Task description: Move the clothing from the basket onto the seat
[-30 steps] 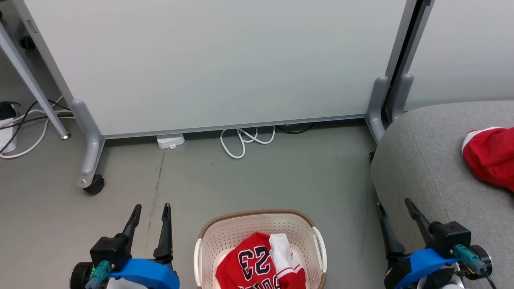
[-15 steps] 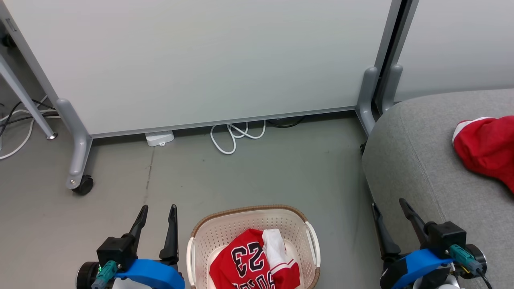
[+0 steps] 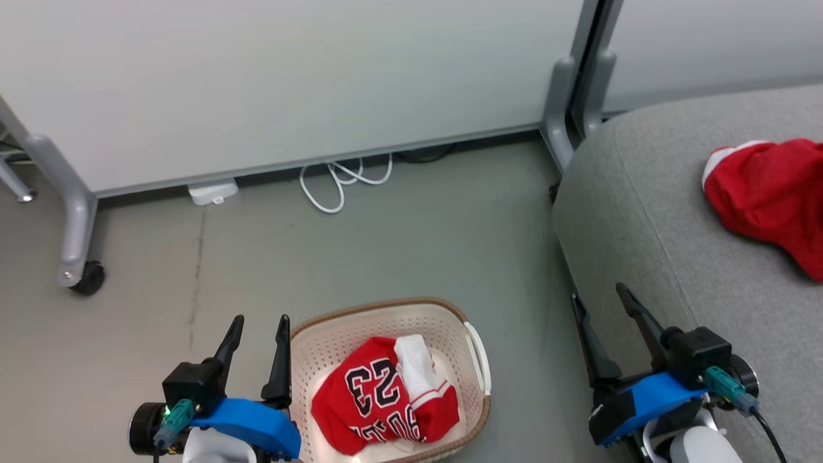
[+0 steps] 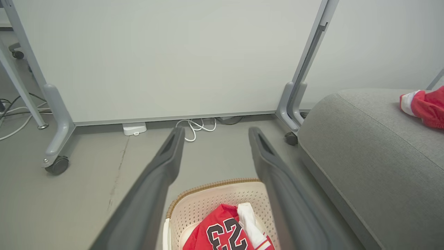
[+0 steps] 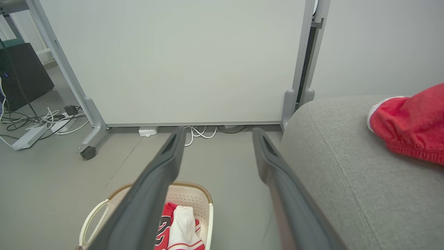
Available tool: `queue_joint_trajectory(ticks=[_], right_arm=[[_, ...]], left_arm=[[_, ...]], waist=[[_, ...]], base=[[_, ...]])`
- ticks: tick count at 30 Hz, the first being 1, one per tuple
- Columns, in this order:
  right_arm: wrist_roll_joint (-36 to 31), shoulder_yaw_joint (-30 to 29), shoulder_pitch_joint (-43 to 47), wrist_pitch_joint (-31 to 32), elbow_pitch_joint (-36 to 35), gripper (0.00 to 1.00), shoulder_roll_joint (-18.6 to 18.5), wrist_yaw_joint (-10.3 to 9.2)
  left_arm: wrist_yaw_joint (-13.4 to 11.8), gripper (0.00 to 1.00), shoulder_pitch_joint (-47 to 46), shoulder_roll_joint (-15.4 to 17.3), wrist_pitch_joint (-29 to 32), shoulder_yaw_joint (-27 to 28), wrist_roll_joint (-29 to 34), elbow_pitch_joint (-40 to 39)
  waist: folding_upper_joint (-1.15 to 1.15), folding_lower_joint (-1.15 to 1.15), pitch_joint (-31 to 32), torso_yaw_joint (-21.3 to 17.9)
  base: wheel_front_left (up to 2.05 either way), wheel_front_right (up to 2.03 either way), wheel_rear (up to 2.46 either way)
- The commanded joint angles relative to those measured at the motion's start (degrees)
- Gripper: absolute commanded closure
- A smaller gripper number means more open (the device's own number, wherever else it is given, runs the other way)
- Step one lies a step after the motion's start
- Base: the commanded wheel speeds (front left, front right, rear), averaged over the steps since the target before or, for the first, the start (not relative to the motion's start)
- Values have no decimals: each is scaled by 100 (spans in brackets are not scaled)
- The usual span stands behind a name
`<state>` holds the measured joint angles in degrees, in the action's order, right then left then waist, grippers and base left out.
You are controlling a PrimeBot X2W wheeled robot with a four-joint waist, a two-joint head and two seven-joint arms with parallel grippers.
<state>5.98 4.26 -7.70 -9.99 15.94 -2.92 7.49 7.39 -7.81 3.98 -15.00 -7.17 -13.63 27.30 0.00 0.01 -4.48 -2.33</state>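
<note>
The left gripper (image 3: pixel 260 320) hung with its two dark fingers spread wide and nothing between them, above the grey floor (image 3: pixel 398 244). Just to its right sat the basket (image 3: pixel 334 337). In the head view the gripper's inner finger overlapped the brown rim, though contact could not be judged. Inside the basket, lower and to the right of that gripper, the jersey (image 3: pixel 373 395) lay crumpled with its black number facing up and a white fold across one side. The right gripper (image 3: pixel 598 292) was equally wide apart and empty, set at the near left corner of the sofa (image 3: pixel 643 212), one finger over the floor and the other over the grey cushion. The basket lay to its left, between the two grippers. The plain red garment (image 3: pixel 771 193) rested on the sofa ahead of and to the right of the right gripper, well apart from it. Far ahead of both grippers stood a pale partition panel (image 3: pixel 289 83) on a caster (image 3: pixel 87 280), with a white cable (image 3: pixel 341 183) coiled at its foot.
</note>
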Motion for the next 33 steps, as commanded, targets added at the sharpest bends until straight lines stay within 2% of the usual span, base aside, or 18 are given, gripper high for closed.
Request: queue_joint_trajectory(ticks=[1, 9, 17, 33], right_arm=[[29, 68, -155, -40, -56, 0, 6, 1], [146, 303, -474, -151, -133, 0, 6, 1], [338, 632, -867, -337, -123, 0, 7, 1], [972, 1347, -1612, -525, -293, 0, 9, 1]], left_arm=[[14, 0, -155, 26, -27, -19, -26, 59], [14, 0, -488, 77, -27, -12, -61, 319], [14, 0, -968, 269, -27, -132, 34, 723], [14, 0, -2032, 703, -18, -427, -22, 2122]], waist=[[0, -1, -313, -238], [0, -1, -1022, -702], [0, -1, -1888, -1264], [0, -1, -3360, -2115]], base=[[0, 0, 0], [0, 0, 0], [0, 0, 0], [0, 0, 0]])
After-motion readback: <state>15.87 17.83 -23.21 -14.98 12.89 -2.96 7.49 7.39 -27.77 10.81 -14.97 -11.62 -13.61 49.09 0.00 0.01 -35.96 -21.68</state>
